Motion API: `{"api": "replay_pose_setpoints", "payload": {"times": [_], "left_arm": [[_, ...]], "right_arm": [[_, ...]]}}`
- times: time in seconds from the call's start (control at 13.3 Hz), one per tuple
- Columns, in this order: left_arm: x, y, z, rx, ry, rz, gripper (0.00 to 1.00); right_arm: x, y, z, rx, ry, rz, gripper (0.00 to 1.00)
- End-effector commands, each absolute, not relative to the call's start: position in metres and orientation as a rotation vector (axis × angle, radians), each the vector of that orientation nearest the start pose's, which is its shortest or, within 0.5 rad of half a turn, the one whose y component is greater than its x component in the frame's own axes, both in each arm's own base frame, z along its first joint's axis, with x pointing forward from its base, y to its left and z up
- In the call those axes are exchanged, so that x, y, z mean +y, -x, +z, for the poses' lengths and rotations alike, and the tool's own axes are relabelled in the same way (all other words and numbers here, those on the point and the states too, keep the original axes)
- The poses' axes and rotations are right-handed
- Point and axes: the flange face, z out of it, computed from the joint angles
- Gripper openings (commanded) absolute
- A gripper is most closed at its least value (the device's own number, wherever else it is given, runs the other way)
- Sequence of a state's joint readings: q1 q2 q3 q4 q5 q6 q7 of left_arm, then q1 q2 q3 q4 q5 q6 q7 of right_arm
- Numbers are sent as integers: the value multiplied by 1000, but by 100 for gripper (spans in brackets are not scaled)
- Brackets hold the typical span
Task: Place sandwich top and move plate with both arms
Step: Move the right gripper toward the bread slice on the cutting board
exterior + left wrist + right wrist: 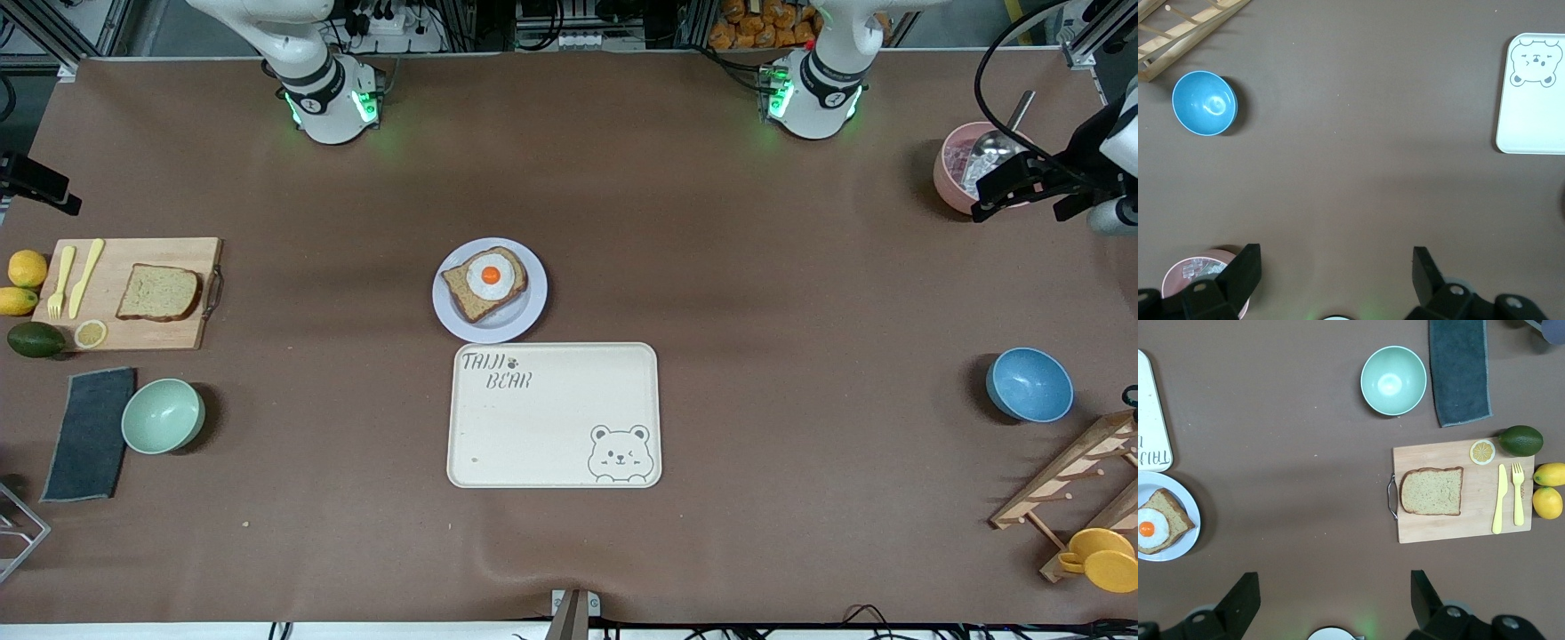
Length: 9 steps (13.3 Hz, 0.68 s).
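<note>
The plain tan-brown bread slice (158, 292) lies on the wooden cutting board (124, 331), toward the right arm's end from the round lavender-white plate (526, 313) holding the egg-topped slice (484, 282). The right gripper (1331, 597) and left gripper (1337, 273) both hover with fingers spread, empty.

Only one piece of writing is being shown clearly: the words "TAIJI BEAR" are being displayed in outlined grey capitals on the cream tray (553, 415), in two lines at the corner nearest the plate with the egg toast. A small paw mark is being shown just after the first word, and a drawn bear face is being carried in the tray's corner diagonally across from the words. In the right wrist view only part of the lettering is being caught at the tray's edge.
</note>
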State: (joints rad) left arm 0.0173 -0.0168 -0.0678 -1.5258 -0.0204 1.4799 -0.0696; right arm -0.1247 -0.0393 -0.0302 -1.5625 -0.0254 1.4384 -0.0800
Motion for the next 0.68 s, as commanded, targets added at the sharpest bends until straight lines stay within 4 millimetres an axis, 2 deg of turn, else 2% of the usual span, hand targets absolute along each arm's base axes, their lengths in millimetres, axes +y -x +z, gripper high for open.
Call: {"api": "replay_pose_setpoints", "payload": {"times": [0.0, 0.3, 0.6], "left_arm": [[-29, -536, 650, -16, 3164, 48, 100], [-33, -538, 649, -14, 3166, 49, 100], [-29, -543, 650, -39, 3175, 37, 100]], "right_arm": [[-78, -520, 645, 119, 3134, 133, 100], [-68, -521, 640, 100, 3084, 149, 100], [-42, -527, 648, 7, 3101, 91, 100]]}}
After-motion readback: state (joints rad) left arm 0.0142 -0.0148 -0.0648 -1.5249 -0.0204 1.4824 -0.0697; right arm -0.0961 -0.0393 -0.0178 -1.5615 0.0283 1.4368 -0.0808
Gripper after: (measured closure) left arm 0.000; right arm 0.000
